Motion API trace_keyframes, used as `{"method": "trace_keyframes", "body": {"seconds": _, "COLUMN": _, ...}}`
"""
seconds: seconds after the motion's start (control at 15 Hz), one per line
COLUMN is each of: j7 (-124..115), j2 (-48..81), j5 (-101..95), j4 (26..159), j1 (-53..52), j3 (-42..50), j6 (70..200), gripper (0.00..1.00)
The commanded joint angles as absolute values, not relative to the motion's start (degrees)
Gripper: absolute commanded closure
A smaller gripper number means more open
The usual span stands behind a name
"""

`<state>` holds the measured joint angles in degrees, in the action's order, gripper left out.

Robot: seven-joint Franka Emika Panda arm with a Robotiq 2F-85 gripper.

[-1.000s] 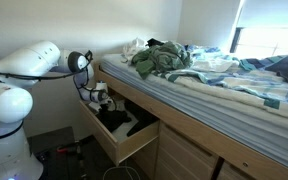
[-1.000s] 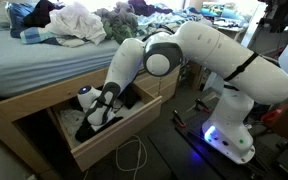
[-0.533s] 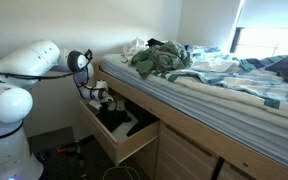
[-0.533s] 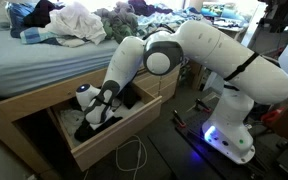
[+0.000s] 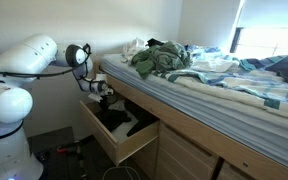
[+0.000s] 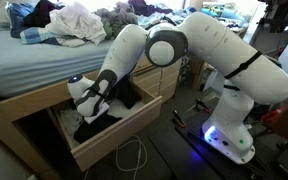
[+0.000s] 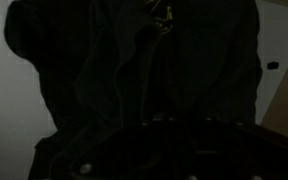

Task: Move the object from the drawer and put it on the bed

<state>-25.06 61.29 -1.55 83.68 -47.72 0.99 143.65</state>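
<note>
A black garment lies partly in the open wooden drawer under the bed. My gripper is above the drawer, shut on the top of the garment, which hangs from it down into the drawer. In an exterior view the gripper is level with the bed frame's edge, over the drawer and the black garment. The wrist view shows dark cloth filling most of the picture; the dark fingers show along the bottom.
A pile of clothes lies at the head of the bed, also seen as white and dark clothes. A white cable lies on the floor by the drawer. The robot base stands close by.
The gripper has risen and moved a little away from the drawer's inside, drawing the black garment upward with it.
</note>
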Motion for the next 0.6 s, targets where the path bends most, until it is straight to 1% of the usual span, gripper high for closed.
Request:
{"method": "trace_keyframes", "body": {"seconds": 0.0, "j7": -24.1, "j2": 56.7, "j5": -2.5, "j4": 85.9, "j1": -47.1, "j3": -0.1, "j6": 139.0, "gripper": 0.96}}
{"method": "trace_keyframes", "body": {"seconds": 0.53, "j7": -24.7, "j2": 50.6, "j5": -3.3, "j4": 87.9, "j1": -47.5, "j3": -1.4, "j6": 133.9, "gripper": 0.96}}
